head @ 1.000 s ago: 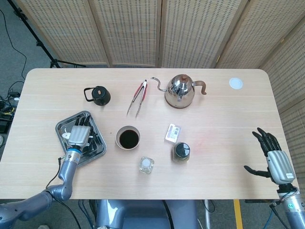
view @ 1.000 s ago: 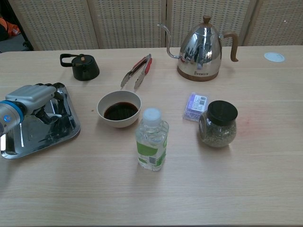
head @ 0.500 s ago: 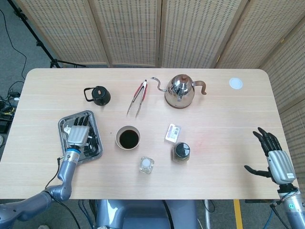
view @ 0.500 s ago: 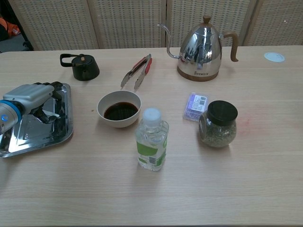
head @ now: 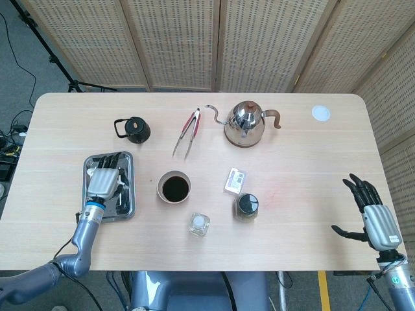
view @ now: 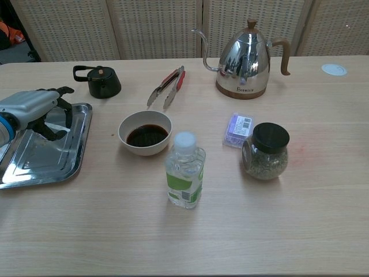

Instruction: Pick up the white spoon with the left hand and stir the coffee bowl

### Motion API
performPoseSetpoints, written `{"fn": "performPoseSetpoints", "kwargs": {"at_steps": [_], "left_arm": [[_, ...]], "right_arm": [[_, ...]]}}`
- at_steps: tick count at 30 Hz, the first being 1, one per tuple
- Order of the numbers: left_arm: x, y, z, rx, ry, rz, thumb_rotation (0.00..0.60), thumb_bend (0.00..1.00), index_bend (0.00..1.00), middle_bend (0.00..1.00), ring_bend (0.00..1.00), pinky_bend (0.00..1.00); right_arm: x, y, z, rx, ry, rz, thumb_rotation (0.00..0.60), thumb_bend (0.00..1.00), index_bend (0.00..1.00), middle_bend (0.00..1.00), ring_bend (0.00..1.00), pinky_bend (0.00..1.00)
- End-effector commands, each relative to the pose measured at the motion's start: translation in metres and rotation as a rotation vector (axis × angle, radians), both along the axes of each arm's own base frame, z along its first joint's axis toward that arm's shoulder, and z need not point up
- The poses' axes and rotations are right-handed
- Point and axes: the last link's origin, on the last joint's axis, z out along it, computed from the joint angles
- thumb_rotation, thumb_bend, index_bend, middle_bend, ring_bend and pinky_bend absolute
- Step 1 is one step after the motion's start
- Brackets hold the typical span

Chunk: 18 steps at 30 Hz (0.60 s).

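My left hand (head: 104, 180) hovers over the steel tray (head: 127, 208) at the table's left, fingers curled downward. A small white piece of the white spoon (view: 64, 128) shows pinched between the thumb and fingers (view: 56, 111); the rest of the spoon is hidden. In the chest view the left hand (view: 31, 108) sits above the tray (view: 40, 161), whose floor looks bare. The coffee bowl (head: 174, 186) with dark coffee (view: 146, 135) stands to the right of the tray, apart from the hand. My right hand (head: 374, 217) stays near the table's front right corner, fingers spread, holding nothing.
A small black pot (head: 133, 129), red-handled tongs (head: 188, 131) and a steel kettle (head: 245, 124) line the back. A water bottle (view: 184, 170), a lidded jar (view: 265, 151) and a purple packet (view: 238, 127) stand right of the bowl. A white disc (head: 320, 113) lies far right.
The tray has turned and slid left under my left hand. The hand has risen off the tray floor with the white piece between its fingers. The right hand has not moved.
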Motion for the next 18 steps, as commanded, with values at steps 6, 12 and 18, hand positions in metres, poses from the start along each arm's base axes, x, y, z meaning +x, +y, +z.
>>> {"fn": "performPoseSetpoints", "kwargs": {"at_steps": [6, 12, 18], "left_arm": [[0.019, -0.013, 0.043, -0.044, -0.356, -0.123, 0.6, 0.43, 0.64, 0.0, 0.0, 0.0], [0.022, -0.021, 0.06, -0.089, -0.622, -0.103, 0.6, 0.43, 0.64, 0.0, 0.0, 0.0], [0.033, -0.028, 0.06, -0.179, -0.976, -0.153, 0.6, 0.44, 0.65, 0.0, 0.0, 0.0]], "right_arm": [[0.0, 0.0, -0.002, 0.008, 0.003, -0.002, 0.6, 0.0, 0.0, 0.0, 0.0, 0.0], [0.001, 0.001, -0.004, 0.015, 0.003, 0.001, 0.6, 0.0, 0.0, 0.0, 0.0, 0.0], [0.003, 0.002, -0.006, 0.02, 0.006, 0.006, 0.6, 0.0, 0.0, 0.0, 0.0, 0.0]]}}
